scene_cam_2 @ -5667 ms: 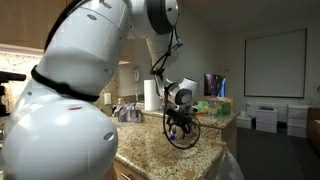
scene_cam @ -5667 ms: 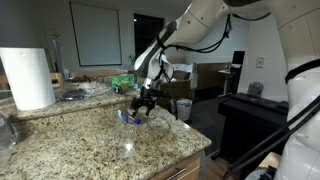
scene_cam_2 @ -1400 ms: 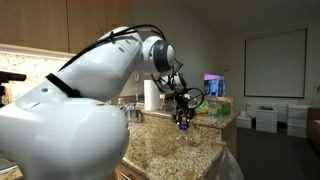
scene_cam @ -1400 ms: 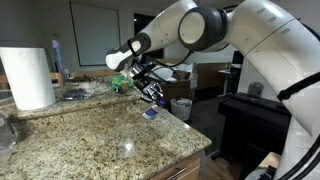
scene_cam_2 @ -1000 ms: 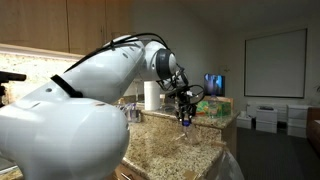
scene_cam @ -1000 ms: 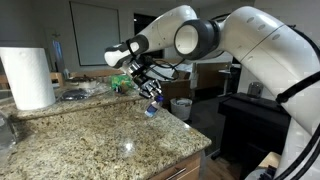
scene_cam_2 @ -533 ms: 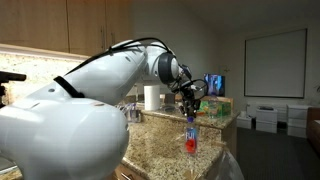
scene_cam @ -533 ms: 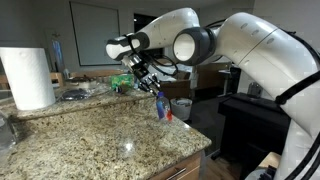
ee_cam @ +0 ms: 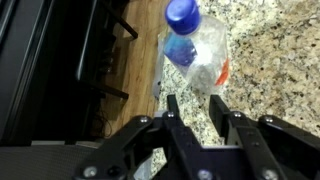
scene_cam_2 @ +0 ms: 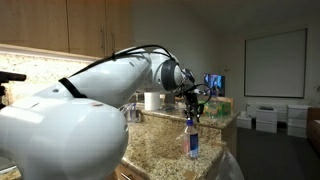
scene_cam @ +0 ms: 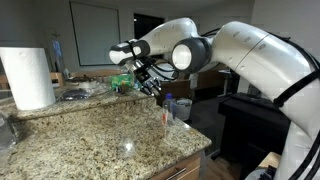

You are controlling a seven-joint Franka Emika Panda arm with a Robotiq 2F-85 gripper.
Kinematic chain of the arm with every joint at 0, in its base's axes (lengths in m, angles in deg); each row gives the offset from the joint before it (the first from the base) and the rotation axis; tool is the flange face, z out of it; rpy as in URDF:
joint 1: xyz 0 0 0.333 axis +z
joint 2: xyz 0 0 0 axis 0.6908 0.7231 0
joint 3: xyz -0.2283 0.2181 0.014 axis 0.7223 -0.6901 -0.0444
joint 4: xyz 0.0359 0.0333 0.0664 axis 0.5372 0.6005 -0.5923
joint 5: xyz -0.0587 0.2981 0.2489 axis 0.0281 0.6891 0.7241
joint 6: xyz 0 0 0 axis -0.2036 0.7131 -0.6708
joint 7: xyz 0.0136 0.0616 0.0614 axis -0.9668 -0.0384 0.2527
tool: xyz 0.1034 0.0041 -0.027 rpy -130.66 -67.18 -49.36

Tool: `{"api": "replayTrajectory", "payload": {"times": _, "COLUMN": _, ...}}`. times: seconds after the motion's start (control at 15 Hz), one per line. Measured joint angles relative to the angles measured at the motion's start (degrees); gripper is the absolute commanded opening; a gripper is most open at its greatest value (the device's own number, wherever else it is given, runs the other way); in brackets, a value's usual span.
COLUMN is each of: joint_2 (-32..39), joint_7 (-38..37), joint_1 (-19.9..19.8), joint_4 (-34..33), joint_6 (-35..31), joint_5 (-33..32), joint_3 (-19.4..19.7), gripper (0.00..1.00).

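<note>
A clear plastic bottle with a blue cap and a red patch on its label stands upright at the edge of the granite counter. It also shows as the small bottle by the counter's far edge. My gripper hangs just above it, apart from it. In the wrist view the bottle lies beyond the fingertips, and my gripper is open with a narrow gap and only bare granite between its fingers.
A paper towel roll stands at the counter's near left, with green items behind. A grey bin and dark furniture stand past the counter edge. Below the edge are the wooden floor and black chair legs.
The bottle, tilted in the gripper a second ago, now stands upright below it and free of it. The arm has swung toward the counter's edge.
</note>
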Motion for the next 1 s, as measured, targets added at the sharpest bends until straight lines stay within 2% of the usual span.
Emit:
{"api": "replayTrajectory", "payload": {"times": 0.33, "joint_2": 0.3, "joint_7": -0.4, "joint_1": -1.7, "joint_4": -4.3, "joint_6": -3.1, "joint_5": 2.6, "joint_3": -0.2, "gripper": 0.95}}
{"api": "replayTrajectory", "payload": {"times": 0.4, "joint_2": 0.3, "joint_7": -0.4, "joint_1": -2.0, "joint_4": -5.2, "joint_6": -4.3, "joint_5": 3.2, "joint_3": -0.2, "gripper": 0.98}}
{"api": "replayTrajectory", "payload": {"times": 0.67, "joint_2": -0.3, "joint_7": -0.5, "joint_1": -3.2, "joint_4": -10.9, "joint_6": -7.5, "joint_5": 3.8, "joint_3": -0.2, "gripper": 1.00}}
{"api": "replayTrajectory", "payload": {"times": 1.0, "joint_2": -1.5, "joint_7": -3.1, "joint_1": -6.6, "joint_4": -19.0, "joint_6": -9.5, "joint_5": 9.2, "joint_3": -0.6, "gripper": 1.00}}
